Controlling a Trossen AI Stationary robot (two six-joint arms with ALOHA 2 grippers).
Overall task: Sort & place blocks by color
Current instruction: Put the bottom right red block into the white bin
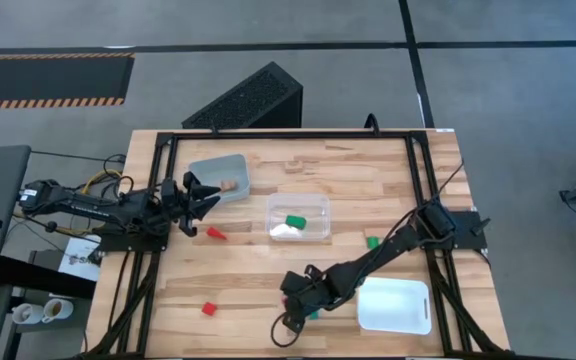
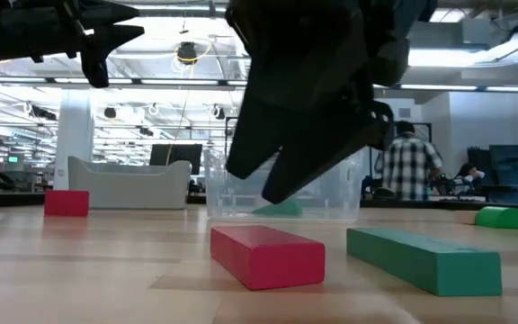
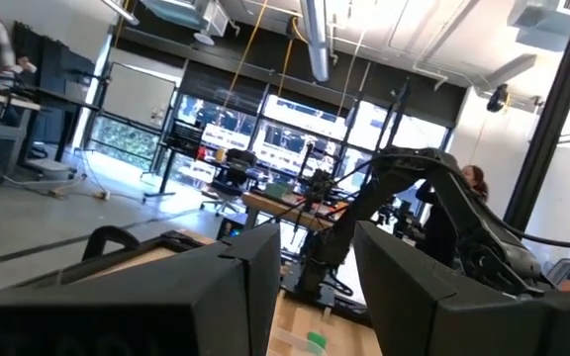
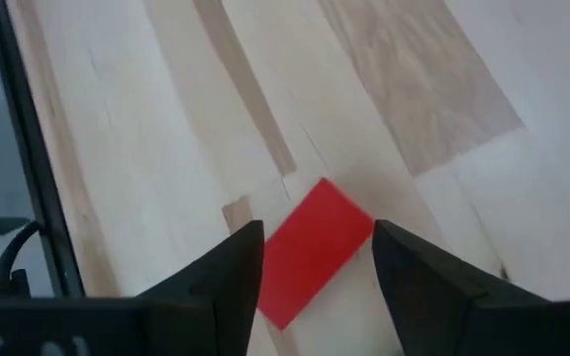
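Observation:
My right gripper [image 1: 290,296] [image 4: 317,229] is open and hangs over a red bar block [image 4: 310,259] [image 2: 266,256] near the table's near edge. Its fingers point down, one on either side of the block and above it, touching nothing. A green bar [image 2: 424,259] [image 1: 313,314] lies flat next to the red one. My left gripper [image 1: 208,197] [image 3: 315,237] is open and held level in the air by the grey tray [image 1: 220,170]. More red blocks [image 1: 215,234] [image 1: 208,308] and a green block [image 1: 373,241] lie loose on the table.
A clear container [image 1: 298,217] at mid-table holds a green block [image 1: 295,221]. The grey tray holds a wooden block [image 1: 228,185]. A white tray [image 1: 395,305] sits near the table's near right corner. Small wooden blocks [image 1: 293,165] lie toward the far edge. People show in the room beyond.

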